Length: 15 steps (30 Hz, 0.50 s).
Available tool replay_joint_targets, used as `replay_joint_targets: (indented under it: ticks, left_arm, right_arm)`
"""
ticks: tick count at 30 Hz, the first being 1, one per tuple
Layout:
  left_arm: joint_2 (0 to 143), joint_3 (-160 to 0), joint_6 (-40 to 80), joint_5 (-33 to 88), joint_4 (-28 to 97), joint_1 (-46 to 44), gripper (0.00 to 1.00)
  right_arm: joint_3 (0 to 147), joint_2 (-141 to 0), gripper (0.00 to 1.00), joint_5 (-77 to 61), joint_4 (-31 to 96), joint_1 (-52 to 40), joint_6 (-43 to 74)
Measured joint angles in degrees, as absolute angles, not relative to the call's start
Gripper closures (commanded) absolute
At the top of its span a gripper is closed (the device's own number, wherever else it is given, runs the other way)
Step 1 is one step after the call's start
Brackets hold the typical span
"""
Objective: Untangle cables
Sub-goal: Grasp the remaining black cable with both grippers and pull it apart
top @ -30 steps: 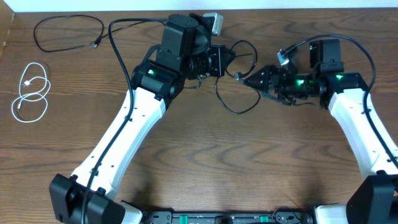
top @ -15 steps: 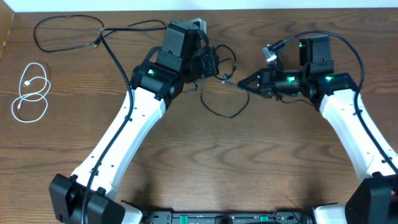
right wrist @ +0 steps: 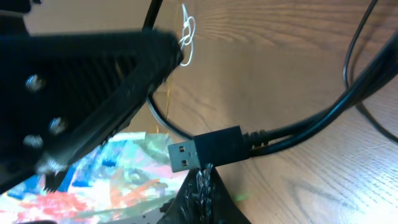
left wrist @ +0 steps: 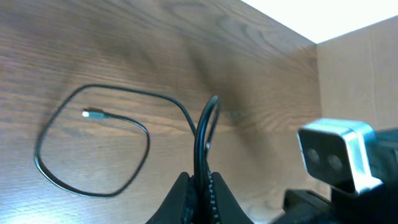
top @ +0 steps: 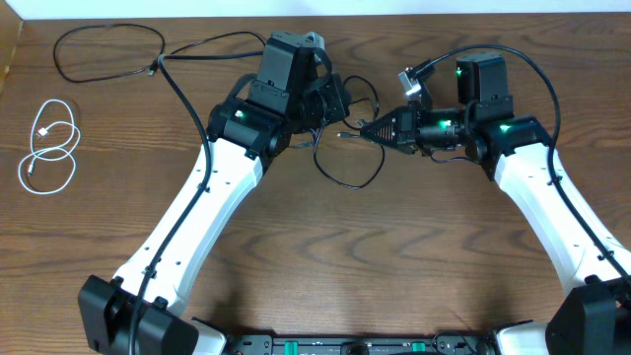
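Note:
One black cable (top: 351, 181) hangs in a loose loop between the two arms. My left gripper (top: 340, 104) is shut on a doubled bend of it (left wrist: 202, 130). From there it hangs in the air in a ring (left wrist: 38, 152) ending in a small silver plug (left wrist: 93, 114). My right gripper (top: 363, 129) is shut. The cable's USB plug (right wrist: 205, 149) lies across its fingertips (right wrist: 204, 171), and nothing shows between the pads. A second black cable (top: 57, 54) lies looped at the far left, with the white cable (top: 49, 148) below it.
The left arm's thick black lead (top: 212, 39) runs past the second cable's plug end. The left arm (right wrist: 81, 93) fills the right wrist view's left side. The right wrist camera (left wrist: 339, 155) sits close beside the left gripper. A pale wall edges the table's far side.
The right gripper went from open to shut at the cable's plug end. Both grippers then shifted left and closer together, carrying the black loop with them.

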<state>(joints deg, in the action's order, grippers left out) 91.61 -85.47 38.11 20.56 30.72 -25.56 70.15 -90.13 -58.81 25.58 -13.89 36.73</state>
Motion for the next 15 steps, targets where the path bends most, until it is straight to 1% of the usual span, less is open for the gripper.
replay_joint_targets:
  ticks: [9, 15]
  left_arm:
    - [91.61, -85.47, 38.76, 24.67, 30.72, -25.56, 0.92]
    - [91.61, -85.47, 38.79, 29.45, 30.65, -25.56, 0.92]
  right_arm:
    - [70.15, -90.13, 0.99, -57.04, 20.99, -13.89, 38.63]
    - [70.15, -90.13, 0.98, -53.04, 22.0, -13.89, 39.33]
